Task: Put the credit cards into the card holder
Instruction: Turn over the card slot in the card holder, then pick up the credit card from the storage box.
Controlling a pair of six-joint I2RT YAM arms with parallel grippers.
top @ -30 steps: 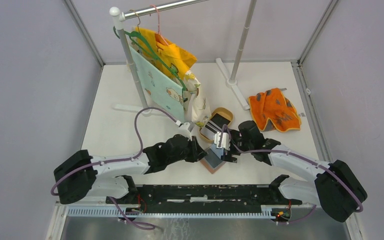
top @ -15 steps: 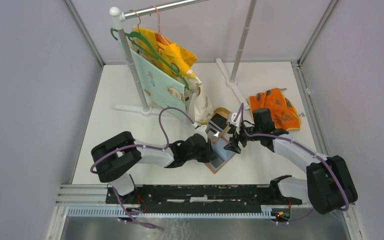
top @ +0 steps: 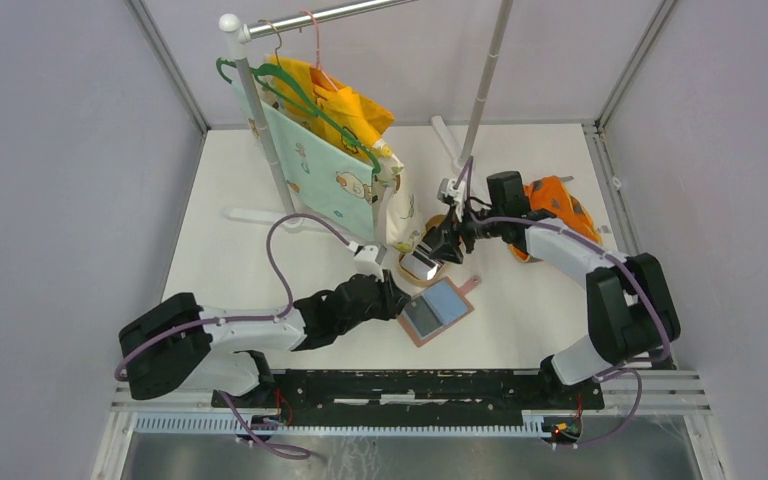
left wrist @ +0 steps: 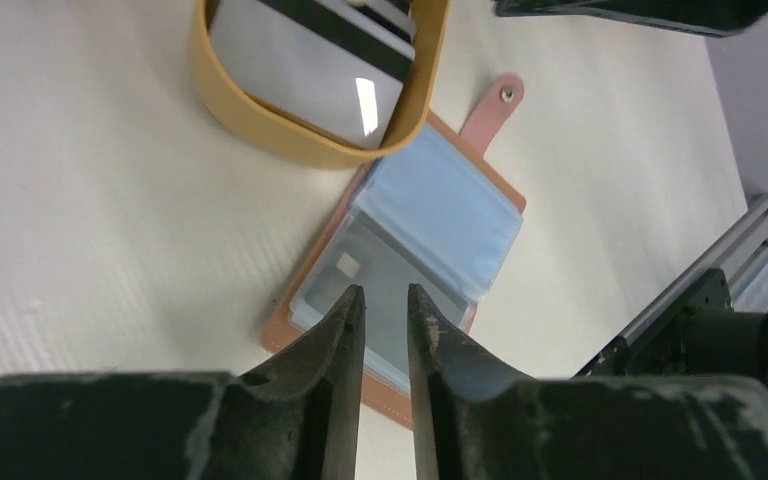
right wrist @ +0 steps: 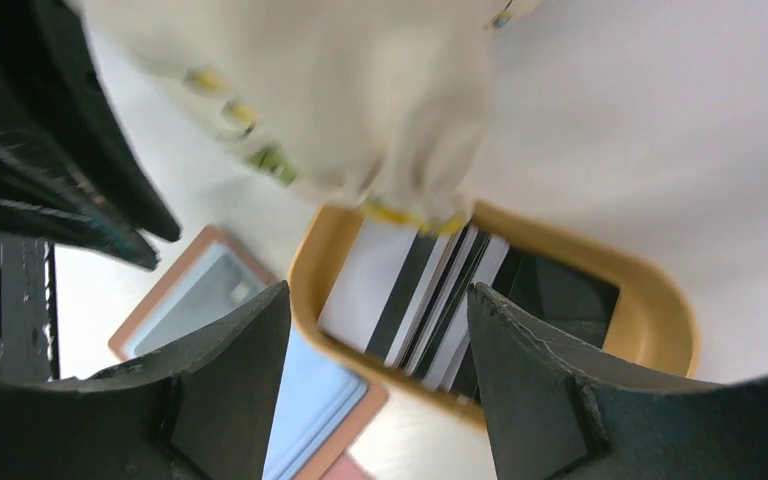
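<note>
The card holder [top: 438, 310] lies open on the table, reddish-brown with grey-blue pockets and a strap tab [top: 468, 287]. One pocket holds a card with a chip [left wrist: 346, 265]. The other credit cards [right wrist: 415, 290], white with dark stripes, lie stacked in the tan dish [top: 448, 222] just behind the holder. My right gripper [top: 436, 247] hangs open and empty over the dish, its jaws wide on either side of the cards [right wrist: 378, 300]. My left gripper [top: 396, 301] is at the holder's left edge, its jaws a narrow gap apart and empty [left wrist: 384, 298].
A clothes rack [top: 260, 110] with hanging cloths stands behind the dish, and one pale cloth [right wrist: 360, 100] hangs at the dish's left side. An orange patterned cloth [top: 560, 205] lies at the right. The rack's feet [top: 465, 175] run along the table.
My right gripper has moved from over the card holder back to the dish. My left gripper has drawn back leftward off the holder's pockets to its edge.
</note>
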